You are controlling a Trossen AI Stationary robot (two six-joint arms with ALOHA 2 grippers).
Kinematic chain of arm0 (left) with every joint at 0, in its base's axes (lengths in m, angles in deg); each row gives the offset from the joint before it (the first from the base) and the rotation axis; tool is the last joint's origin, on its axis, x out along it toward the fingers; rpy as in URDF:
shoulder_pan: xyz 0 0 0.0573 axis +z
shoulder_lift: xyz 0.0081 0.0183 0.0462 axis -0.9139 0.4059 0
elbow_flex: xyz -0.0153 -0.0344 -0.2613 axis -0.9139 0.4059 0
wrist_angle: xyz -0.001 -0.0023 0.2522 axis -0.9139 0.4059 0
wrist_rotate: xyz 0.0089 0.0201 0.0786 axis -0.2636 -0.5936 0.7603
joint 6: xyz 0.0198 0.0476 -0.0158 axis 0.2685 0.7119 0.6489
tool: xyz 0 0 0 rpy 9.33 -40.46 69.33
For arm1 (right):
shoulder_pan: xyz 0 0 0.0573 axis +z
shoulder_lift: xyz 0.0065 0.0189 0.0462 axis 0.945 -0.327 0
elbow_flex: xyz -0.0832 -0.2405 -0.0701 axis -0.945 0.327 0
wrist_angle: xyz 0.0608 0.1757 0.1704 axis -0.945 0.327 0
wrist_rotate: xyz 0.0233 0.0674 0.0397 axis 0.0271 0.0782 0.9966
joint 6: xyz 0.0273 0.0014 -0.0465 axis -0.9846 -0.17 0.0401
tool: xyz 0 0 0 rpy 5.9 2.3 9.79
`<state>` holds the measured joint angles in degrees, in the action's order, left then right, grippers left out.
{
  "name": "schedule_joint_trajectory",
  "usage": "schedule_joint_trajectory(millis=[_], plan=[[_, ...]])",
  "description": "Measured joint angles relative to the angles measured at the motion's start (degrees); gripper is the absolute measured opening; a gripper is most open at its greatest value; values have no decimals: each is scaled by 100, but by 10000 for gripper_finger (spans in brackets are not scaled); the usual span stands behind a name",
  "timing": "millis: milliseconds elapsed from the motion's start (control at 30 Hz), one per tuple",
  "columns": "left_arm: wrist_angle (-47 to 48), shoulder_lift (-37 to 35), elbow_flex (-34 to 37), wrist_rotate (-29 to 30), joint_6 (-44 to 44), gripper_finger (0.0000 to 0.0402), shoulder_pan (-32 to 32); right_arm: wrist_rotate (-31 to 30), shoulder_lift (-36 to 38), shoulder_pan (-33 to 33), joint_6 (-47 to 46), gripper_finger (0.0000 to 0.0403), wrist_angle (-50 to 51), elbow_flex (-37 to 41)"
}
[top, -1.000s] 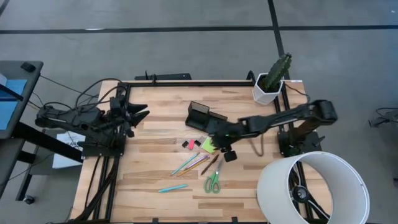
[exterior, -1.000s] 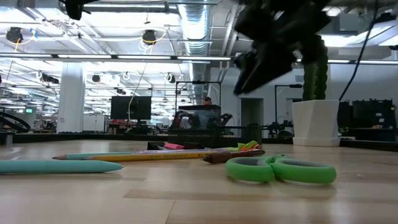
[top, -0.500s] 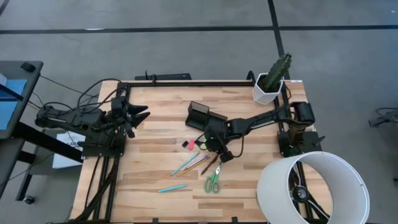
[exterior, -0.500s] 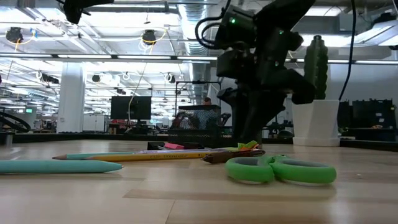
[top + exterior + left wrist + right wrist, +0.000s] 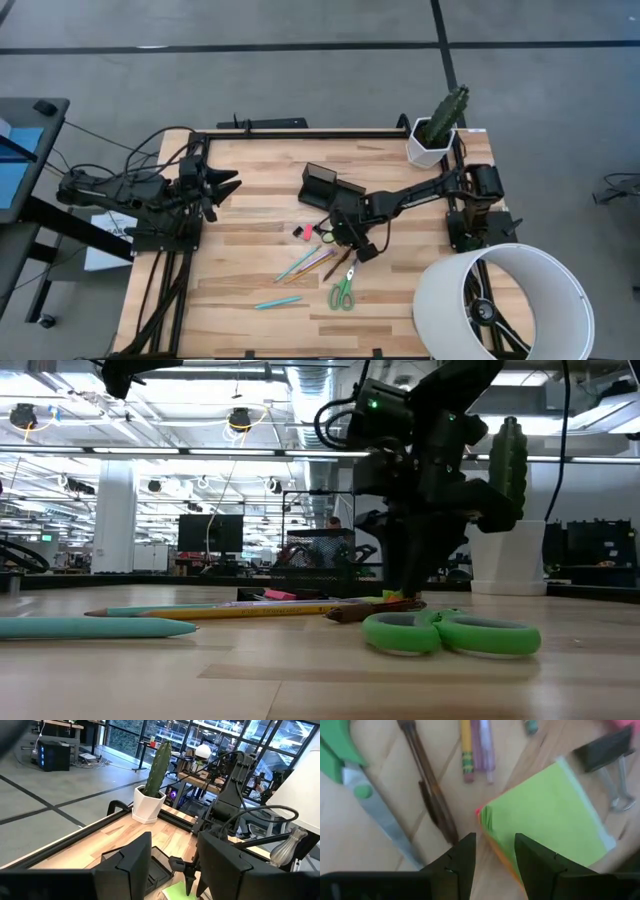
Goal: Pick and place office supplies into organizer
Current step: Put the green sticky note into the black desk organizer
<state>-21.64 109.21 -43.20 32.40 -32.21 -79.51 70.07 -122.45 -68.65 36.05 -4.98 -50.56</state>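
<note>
The right gripper has been brought down over the lime-green sticky note pad, approx. mid-worktop, just near of the black organizer. In the right wrist view the jaws are seen apart, w/ 1 corner of the pad lying in the gap between the 2 fingertips; nothing is clamped yet. That straddle is judged to be a setup for pinching the pad by its edge, since the pad lies flat and offers little else to grip.

The other supplies are spread near of the pad: a brown pencil, a yellow pencil and a pink pen side by side, a black binder clip just beside the pad, green-handled scissors nearer still, and a teal pen to the near left. A small pink-red block sits just left of the pad. None is in the organizer as far as can be seen.

The left gripper is parked at the far left, above the worktop edge, jaws apart and empty, prob. kept clear of the right arm's work. A cactus pot stands at the far right corner and a large white cylinder at the near right.
</note>
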Motion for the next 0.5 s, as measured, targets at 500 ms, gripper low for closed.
schedule_joint_trajectory(millis=[500], plan=[[7,0,2,2,-2,154,0,107,-523,-78,-77,40,-270,-61]])
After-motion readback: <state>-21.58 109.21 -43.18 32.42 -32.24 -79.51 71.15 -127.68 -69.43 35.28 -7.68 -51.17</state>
